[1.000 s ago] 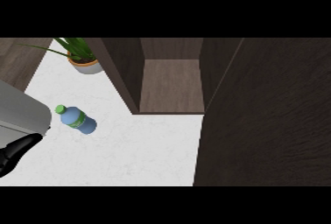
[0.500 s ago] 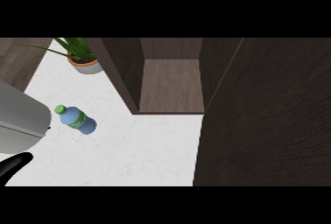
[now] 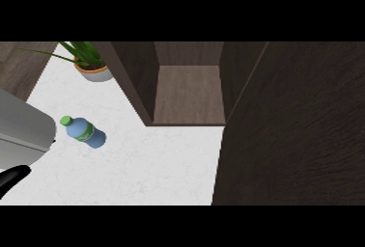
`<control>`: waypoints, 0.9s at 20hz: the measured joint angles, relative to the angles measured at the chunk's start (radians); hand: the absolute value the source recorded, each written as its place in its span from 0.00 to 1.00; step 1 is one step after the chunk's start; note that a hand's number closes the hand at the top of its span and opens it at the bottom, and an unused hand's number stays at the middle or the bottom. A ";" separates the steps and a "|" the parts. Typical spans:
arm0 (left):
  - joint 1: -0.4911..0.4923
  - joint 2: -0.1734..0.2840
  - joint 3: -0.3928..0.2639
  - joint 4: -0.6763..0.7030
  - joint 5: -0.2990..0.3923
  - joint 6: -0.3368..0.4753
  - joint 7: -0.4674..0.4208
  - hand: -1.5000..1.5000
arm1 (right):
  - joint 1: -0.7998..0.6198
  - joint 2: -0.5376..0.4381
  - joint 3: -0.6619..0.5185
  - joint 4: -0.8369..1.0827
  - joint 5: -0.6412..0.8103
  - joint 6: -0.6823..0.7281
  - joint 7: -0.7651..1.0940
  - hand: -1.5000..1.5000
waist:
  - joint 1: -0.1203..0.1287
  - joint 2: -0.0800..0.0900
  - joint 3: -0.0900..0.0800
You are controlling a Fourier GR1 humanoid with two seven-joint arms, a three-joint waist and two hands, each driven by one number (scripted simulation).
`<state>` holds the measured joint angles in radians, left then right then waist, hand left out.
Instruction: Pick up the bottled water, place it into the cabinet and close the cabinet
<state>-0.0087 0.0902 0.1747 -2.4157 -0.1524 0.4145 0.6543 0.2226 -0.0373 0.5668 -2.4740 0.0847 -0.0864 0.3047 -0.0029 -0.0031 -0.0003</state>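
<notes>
Well, the bottled water (image 3: 85, 132) stands on the white worktop (image 3: 157, 164), left of the open cabinet (image 3: 187, 94). Only a black tip of the left hand (image 3: 11, 178) shows below-left of the bottle; whether its fingers are apart I cannot tell.

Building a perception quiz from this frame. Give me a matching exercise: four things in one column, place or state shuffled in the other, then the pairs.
Things:
1. bottled water
2. potted plant
3. cabinet
4. left hand

Places or states:
A. door open, shelf inside bare
B. at the far left of the white counter, beside the cabinet's side wall
C. black, at the view's lower left edge
D. on the counter, green cap, nothing touching it

Pairs: 1-D, 2-B, 3-A, 4-C
</notes>
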 measured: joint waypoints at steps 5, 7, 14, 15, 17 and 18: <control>0.013 0.002 0.011 0.010 0.005 -0.009 -0.013 0.00 | -0.019 -0.023 0.007 -0.010 0.006 -0.026 0.025 0.00 | -0.001 0.000 0.000; 0.026 -0.005 0.010 0.034 0.009 -0.015 -0.039 0.00 | -0.012 -0.028 0.031 -0.006 0.016 -0.044 0.016 0.00 | -0.003 0.000 0.000; 0.031 -0.004 0.048 0.170 0.053 -0.046 -0.158 0.00 | -0.013 -0.056 0.056 0.000 0.027 -0.082 -0.003 0.00 | -0.005 0.001 -0.001; 0.033 -0.004 0.057 0.195 0.064 -0.051 -0.178 0.00 | 0.000 -0.063 0.066 0.000 0.029 -0.087 -0.018 0.00 | -0.006 0.000 -0.001; 0.040 -0.022 0.053 0.253 0.067 -0.055 -0.245 0.00 | -0.007 -0.073 0.071 -0.002 0.031 -0.097 -0.008 0.00 | -0.007 0.001 -0.001; 0.036 -0.030 0.048 0.282 0.064 -0.053 -0.269 0.00 | -0.020 -0.077 0.064 -0.004 0.031 -0.099 0.004 0.00 | -0.007 0.001 -0.001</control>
<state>0.0277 0.0600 0.2230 -2.1338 -0.0883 0.3620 0.3853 0.2029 -0.1141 0.6307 -2.4783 0.1161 -0.1857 0.3089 -0.0097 -0.0020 -0.0013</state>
